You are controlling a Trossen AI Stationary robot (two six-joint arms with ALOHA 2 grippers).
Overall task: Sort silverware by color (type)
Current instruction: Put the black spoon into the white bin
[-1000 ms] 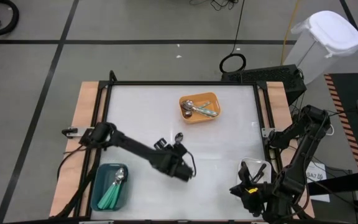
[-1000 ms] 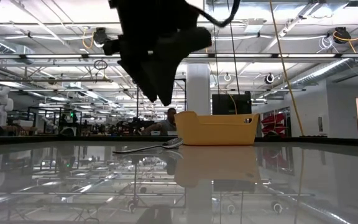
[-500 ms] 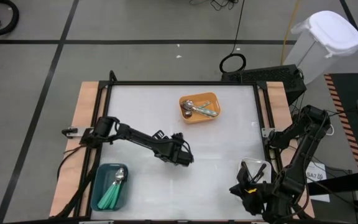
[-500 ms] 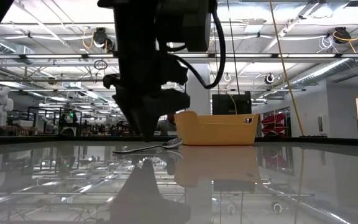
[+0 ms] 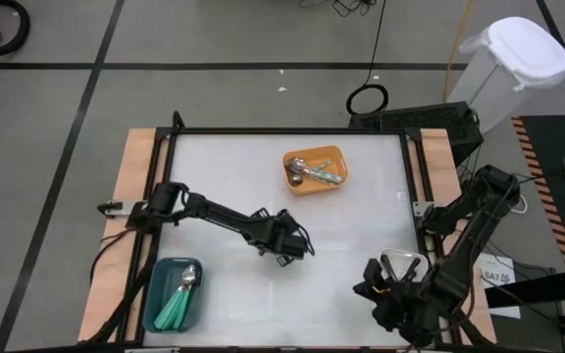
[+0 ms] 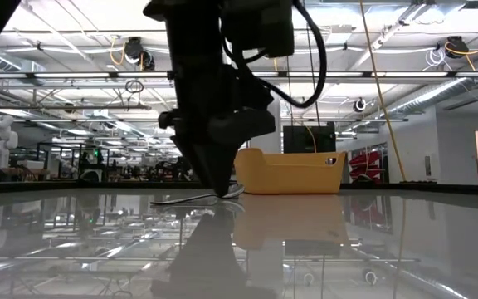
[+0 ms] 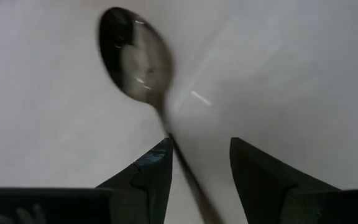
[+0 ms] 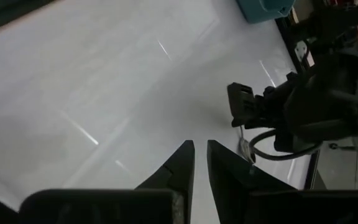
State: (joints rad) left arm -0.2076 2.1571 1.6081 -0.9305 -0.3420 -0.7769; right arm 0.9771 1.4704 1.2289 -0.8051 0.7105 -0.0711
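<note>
silver spoon lies on the table; my left gripper straddles its handle, jaws open, apparently not gripping. right gripper waits nearly closed, empty.

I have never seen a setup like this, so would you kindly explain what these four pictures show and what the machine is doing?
This is a table robot with two dark arms, each ending in a two-fingered hand. One picture looks straight down on the white table, one looks level across it, and two come from cameras on the wrists.

The left hand is lowered at the middle of the table, fingers open on either side of the handle of a silver spoon; it has not closed on it yet. The right hand waits at the table's near right corner, nearly shut and empty.

Also on the table are an orange tray holding a few spoons and a teal tray holding teal-handled spoons. The job is sorting spoons by kind.
</note>
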